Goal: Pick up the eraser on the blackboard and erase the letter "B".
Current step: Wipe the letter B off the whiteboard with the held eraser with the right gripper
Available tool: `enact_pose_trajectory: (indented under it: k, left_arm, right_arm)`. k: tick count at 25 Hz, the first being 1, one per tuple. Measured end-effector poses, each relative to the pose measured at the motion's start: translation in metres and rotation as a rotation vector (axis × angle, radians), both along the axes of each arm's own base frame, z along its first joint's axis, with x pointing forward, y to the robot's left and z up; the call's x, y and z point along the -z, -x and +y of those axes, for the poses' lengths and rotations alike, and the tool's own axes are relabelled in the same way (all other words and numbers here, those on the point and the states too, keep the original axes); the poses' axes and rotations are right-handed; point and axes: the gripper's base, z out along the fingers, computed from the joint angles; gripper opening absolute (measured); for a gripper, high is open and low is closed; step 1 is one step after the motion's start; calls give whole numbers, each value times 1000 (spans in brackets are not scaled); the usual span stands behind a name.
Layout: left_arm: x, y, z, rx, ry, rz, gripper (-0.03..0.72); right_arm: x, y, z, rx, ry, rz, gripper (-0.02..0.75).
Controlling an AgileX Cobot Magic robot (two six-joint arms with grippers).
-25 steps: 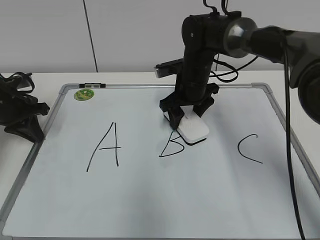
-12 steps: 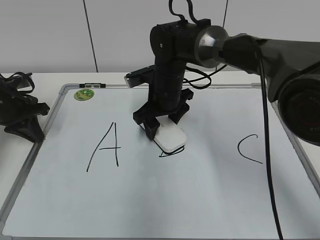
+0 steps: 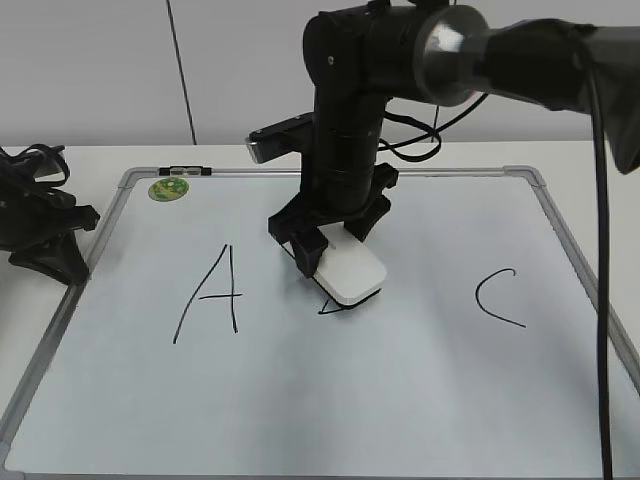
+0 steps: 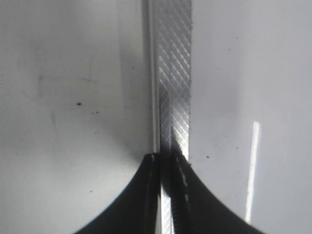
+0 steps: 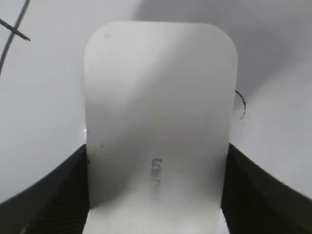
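Note:
My right gripper (image 3: 330, 235) is shut on the white eraser (image 3: 347, 271) and holds it flat on the blackboard (image 3: 420, 400), over the letter "B". Only a short black stroke of the "B" (image 3: 334, 309) shows under the eraser's near edge. In the right wrist view the eraser (image 5: 158, 122) fills the space between the two black fingers (image 5: 156, 190), with a small black remnant stroke (image 5: 241, 105) to its right. My left gripper (image 4: 168, 161) is shut and empty, resting on the board's silver frame (image 4: 173, 73) at the far left (image 3: 45, 235).
A black "A" (image 3: 212, 293) is drawn left of the eraser and a black "C" (image 3: 497, 297) to the right. A round green sticker (image 3: 168, 188) sits at the board's far left corner. A dark cable (image 3: 590, 300) hangs along the right side.
The right gripper swept the eraser left across the "B", then slightly back right and toward the near side. Most of the letter is gone. The left arm has not moved.

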Motion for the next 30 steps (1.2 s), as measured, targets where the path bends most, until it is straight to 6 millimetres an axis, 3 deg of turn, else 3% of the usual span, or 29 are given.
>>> enact_pose_trajectory:
  k: [8, 15, 30]
  left_arm:
    - [0, 0, 0, 0, 0, 0, 29]
    - [0, 0, 0, 0, 1, 0, 29]
    - [0, 0, 0, 0, 1, 0, 29]
  right_arm:
    - [7, 3, -2, 3, 9, 24, 540]
    - [38, 18, -12, 0, 71, 121, 540]
    - [39, 14, -14, -17, 97, 99, 540]
